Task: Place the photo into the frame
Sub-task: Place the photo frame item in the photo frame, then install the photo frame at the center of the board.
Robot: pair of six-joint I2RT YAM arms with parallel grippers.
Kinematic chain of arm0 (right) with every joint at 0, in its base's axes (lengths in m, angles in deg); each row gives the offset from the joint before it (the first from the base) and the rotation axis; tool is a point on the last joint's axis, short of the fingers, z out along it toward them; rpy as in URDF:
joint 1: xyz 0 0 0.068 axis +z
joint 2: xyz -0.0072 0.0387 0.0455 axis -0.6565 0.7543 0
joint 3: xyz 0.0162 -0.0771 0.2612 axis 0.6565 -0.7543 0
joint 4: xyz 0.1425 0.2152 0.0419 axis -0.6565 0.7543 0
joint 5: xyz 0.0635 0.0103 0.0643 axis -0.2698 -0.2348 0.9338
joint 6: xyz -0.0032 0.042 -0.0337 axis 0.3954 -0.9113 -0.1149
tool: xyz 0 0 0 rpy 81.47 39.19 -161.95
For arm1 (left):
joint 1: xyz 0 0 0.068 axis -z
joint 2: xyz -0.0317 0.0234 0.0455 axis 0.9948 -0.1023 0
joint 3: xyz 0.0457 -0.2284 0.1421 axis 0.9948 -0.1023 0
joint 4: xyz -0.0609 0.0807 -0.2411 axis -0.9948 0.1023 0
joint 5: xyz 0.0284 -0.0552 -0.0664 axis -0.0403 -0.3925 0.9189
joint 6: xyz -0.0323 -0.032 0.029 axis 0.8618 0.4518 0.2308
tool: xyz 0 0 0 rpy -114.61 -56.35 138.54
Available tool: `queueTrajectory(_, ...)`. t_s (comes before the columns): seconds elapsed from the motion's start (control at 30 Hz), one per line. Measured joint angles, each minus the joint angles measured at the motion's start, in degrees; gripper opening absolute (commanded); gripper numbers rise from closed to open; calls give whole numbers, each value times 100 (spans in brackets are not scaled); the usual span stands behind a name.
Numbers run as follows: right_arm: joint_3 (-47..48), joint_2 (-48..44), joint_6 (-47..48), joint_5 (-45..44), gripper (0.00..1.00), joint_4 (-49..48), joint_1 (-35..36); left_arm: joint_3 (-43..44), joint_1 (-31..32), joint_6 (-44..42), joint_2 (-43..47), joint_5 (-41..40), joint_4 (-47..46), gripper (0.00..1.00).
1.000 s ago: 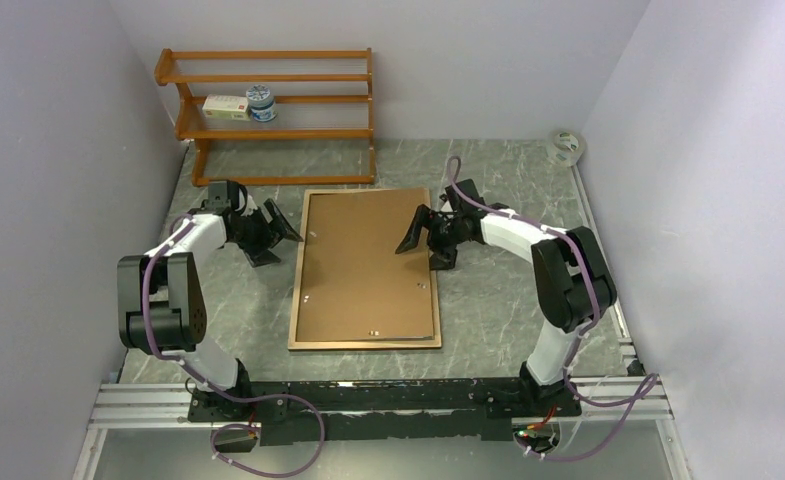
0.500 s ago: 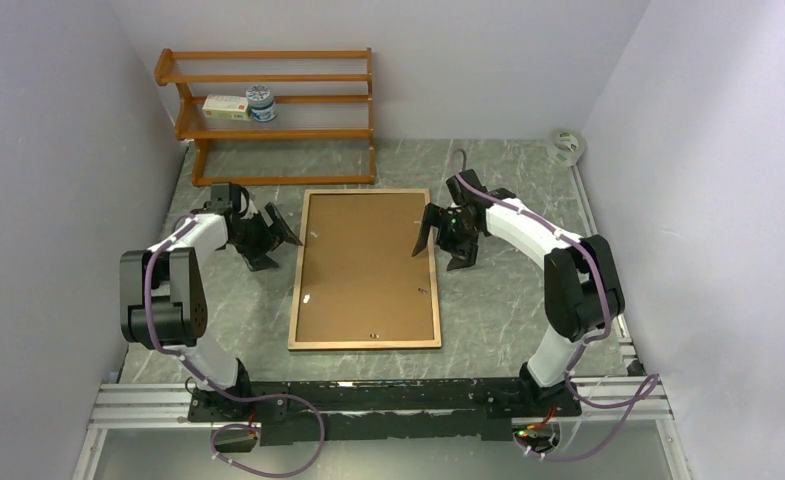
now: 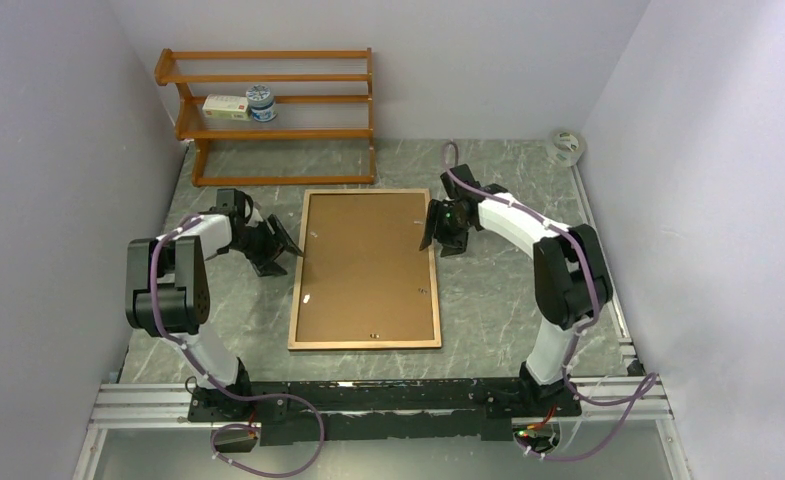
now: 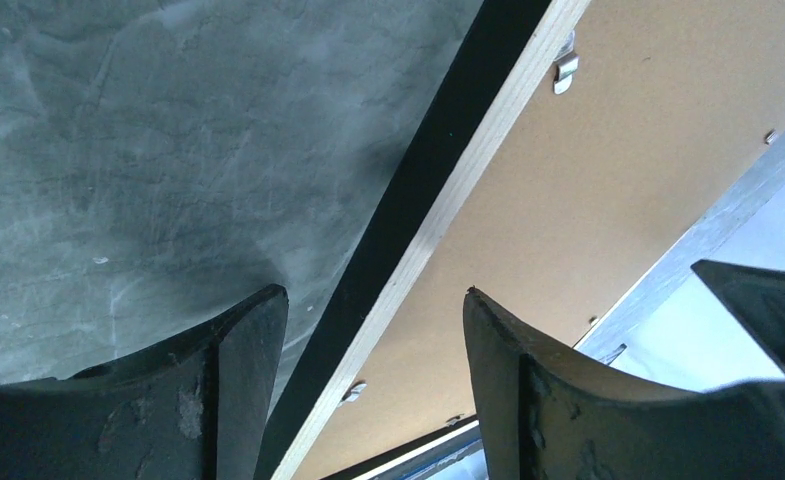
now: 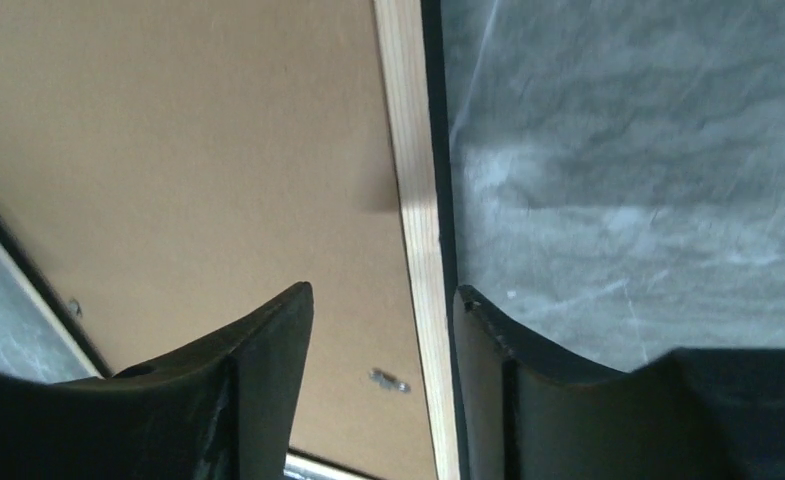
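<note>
Shows the frame [image 3: 368,344] lying flat and face down in the middle of the grey table [image 3: 498,300], with the light wood back upward and the thin black edge to the outside. Shows also a brown backing board [image 3: 368,265] seated inside the rails, with small metal clips [image 4: 565,72] at its border; cannot tell whether these are turned shut.

Has the left gripper [image 4: 373,292] low over the left rail, toward the far end, with 2 fingers spread apart, 1 on each side of that rail: 1 over the table, 1 over the board. No contact to be seen there, so judged as open and holding nothing. Has the right gripper [image 5: 384,287] likewise astride the right rail, just opposite, with a narrower gap; outer finger very close to the black edge, perhaps touching, but not clamped as far as can be seen. Holds nothing either.

Cannot find the photo in any of the 3 views. May lie under the backing board, against the pane, or somewhere out of sight; impossible to decide.

As for progress: if under the board, then probably nearly finished, with only checking the clips and perhaps turning the frame over left to do. If not, then everything left: open the clips, lift the board, lay in the print, close again. Looks, from both grippers astride opposite rails, like preparation to grasp or shift the frame with 2 arms.
</note>
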Motion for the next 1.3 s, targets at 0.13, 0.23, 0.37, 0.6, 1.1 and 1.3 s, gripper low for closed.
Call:
queueTrajectory(0.13, 369, 463, 59, -306, 41, -42, 0, 4, 0, -50, -90, 20, 13, 69)
queueTrajectory(0.23, 564, 732, 107, -570, 36, -20, 0, 85, 0, -101, -170, 68, 70, 68)
queueTrajectory(0.37, 756, 981, 192, -835, 37, 26, 0, 192, 0, -144, -275, 114, 133, 68)
queueTrajectory(0.6, 955, 1217, 363, -802, 46, 35, 0, 258, 9, -245, -369, 251, 140, 67)
queueTrajectory(1.1, 1071, 1375, 675, -702, 59, 26, -17, 258, 271, -511, -382, 13, 162, 49)
queueTrajectory(1.3, 1768, 1751, 870, -785, 62, 31, 22, 310, 367, -538, -382, -280, 267, 45)
